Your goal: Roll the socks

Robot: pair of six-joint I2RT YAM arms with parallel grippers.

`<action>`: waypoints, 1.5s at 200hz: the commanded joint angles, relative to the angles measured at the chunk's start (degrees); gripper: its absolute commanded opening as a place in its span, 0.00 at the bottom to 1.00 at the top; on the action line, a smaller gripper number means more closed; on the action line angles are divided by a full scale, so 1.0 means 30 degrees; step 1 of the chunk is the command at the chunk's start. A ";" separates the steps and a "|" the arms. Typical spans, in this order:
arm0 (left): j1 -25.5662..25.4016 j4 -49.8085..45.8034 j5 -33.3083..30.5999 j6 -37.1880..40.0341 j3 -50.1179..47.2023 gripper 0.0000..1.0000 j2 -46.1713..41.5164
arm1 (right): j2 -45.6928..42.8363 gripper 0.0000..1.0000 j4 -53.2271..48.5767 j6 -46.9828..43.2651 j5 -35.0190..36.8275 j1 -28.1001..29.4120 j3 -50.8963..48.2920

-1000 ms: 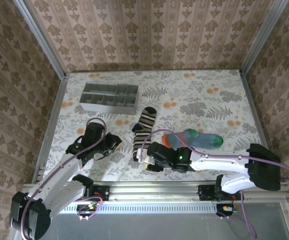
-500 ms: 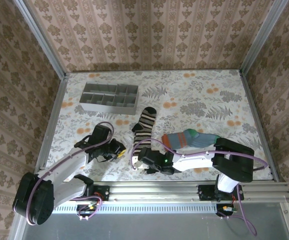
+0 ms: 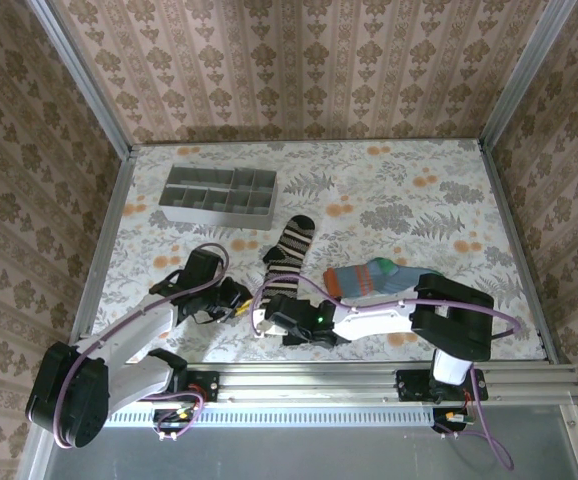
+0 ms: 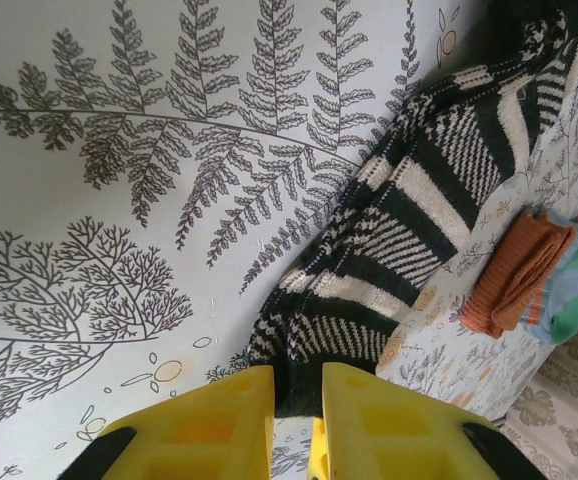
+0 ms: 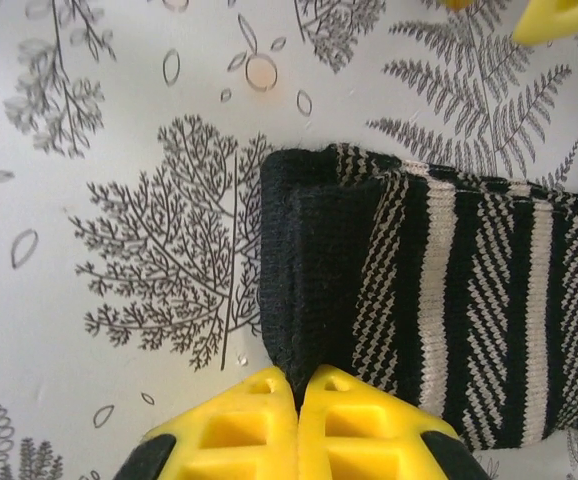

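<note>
The black-and-cream striped sock lies lengthwise in the middle of the table, its black cuff toward the near edge. My left gripper comes in from the left, and in the left wrist view its yellow fingers stand close together with the cuff's dark edge between them. My right gripper is shut, pinching the folded black cuff at its near corner. The teal-grey sock, with orange cuff and green toe, lies just right of the striped one, partly behind the right arm.
A grey compartment tray stands at the back left. The metal rail runs along the near edge just behind both grippers. Patterned walls close in the table on three sides.
My right gripper has slid left along the near edge to the striped sock's cuff and shut on it. The left gripper came down beside the cuff, then stayed.
</note>
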 commanded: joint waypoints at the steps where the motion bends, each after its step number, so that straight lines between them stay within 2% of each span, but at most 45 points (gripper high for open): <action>1: 0.0074 -0.0189 0.0275 0.0416 0.0554 0.20 -0.0057 | -0.0422 0.00 -0.1969 0.1631 -0.2312 -0.0490 0.1023; 60: 0.0223 -0.0348 0.0187 0.0462 0.0554 0.21 -0.0262 | -0.0326 0.00 -0.5346 0.4342 -0.9620 -0.3018 0.2828; 116: 0.0198 -0.0373 0.0216 0.0373 0.0496 0.21 -0.0322 | 0.1919 0.00 -0.7500 0.6157 -1.4099 -0.5596 0.5031; 175: -0.0618 0.0417 0.0363 -0.0712 0.0206 0.22 -0.0223 | 0.4579 0.00 -0.8860 0.7600 -1.4549 -0.6814 0.6721; 245: -0.2052 0.2651 0.0095 -0.2877 -0.0510 0.29 0.1213 | 0.5324 0.00 -0.8951 0.8387 -1.4366 -0.7008 0.6875; 287: -0.2214 0.3871 -0.0397 -0.4100 -0.1077 0.42 0.1717 | 0.5396 0.00 -0.8946 0.8608 -1.4366 -0.7092 0.6773; 300: -0.2270 0.4475 -0.0541 -0.4632 -0.1308 0.43 0.1939 | 0.5361 0.00 -0.8952 0.8692 -1.4384 -0.7140 0.6701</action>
